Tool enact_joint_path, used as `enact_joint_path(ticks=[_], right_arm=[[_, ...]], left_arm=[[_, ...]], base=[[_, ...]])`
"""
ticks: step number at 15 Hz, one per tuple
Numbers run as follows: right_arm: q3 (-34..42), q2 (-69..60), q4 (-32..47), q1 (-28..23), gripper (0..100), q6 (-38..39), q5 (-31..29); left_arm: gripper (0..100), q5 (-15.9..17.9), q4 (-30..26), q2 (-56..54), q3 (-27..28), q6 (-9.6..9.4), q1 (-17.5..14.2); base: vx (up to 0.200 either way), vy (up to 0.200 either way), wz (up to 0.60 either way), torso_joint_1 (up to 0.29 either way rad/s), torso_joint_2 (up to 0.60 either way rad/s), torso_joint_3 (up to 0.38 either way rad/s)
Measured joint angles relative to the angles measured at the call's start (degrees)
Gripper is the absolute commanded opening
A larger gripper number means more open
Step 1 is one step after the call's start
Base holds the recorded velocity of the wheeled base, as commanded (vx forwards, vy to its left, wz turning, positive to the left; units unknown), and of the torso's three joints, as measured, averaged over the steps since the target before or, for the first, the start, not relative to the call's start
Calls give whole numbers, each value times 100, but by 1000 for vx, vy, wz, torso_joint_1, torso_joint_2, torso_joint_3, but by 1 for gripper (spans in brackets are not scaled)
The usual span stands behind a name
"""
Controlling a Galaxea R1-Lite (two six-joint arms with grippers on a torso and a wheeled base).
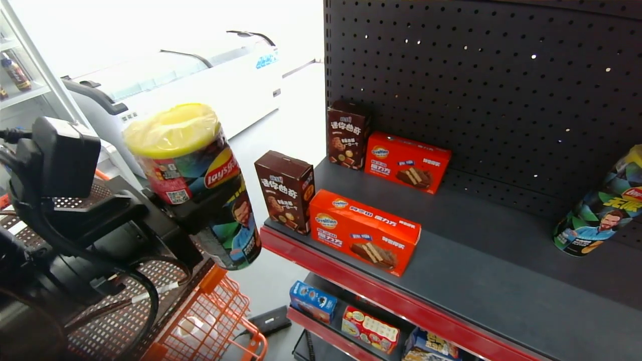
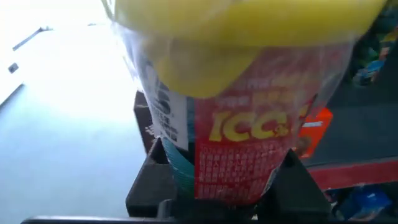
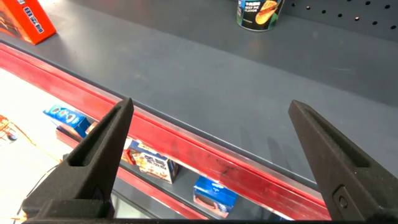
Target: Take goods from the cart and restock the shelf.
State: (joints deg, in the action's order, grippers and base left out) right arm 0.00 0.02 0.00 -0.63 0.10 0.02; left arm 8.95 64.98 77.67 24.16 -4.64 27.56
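Observation:
My left gripper [image 1: 200, 208] is shut on a chips canister [image 1: 195, 175] with a yellow lid, held upright in the air left of the shelf's [image 1: 501, 271] end and above the cart [image 1: 210, 321]. In the left wrist view the canister [image 2: 242, 118] sits between the gripper's [image 2: 227, 190] dark fingers. A second chips canister [image 1: 602, 205] stands at the shelf's back right. My right gripper [image 3: 211, 155] hangs open over the shelf's red front edge [image 3: 205, 152] with nothing between its fingers; that same canister [image 3: 258, 12] stands far beyond it.
Two brown cookie boxes [image 1: 287, 190] [image 1: 347, 134] and two orange wafer boxes [image 1: 363, 231] [image 1: 407, 161] stand on the shelf's left part. The middle of the grey board is bare. Lower shelves hold small boxes [image 1: 370, 328]. A white freezer chest [image 1: 200, 85] stands behind.

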Motion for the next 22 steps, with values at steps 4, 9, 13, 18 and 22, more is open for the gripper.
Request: enact_joint_path(ticks=[4,9,13,18,22], right_arm=[[0,-2,0,4,100,0,-2],[0,0,0,0,100,0,-2],[0,0,0,4,100,-10,0],[0,-2,0,-2,100,-26,5],[0,-2,0,4,100,-20,5]], left_arm=[[0,128,-2,-71,-104,11,547],[0,429,-539,-52,95,293,1061],[0,644,-1031,1,183,339,1170],[0,745,-1790,-236,489,375,1229],[0,1048,-1779,-247,613,372,1287]], base=[[0,0,0,0,0,0],[0,0,0,0,0,0],[0,0,0,0,0,0],[0,0,0,0,0,0],[0,0,-150,2,1,1]])
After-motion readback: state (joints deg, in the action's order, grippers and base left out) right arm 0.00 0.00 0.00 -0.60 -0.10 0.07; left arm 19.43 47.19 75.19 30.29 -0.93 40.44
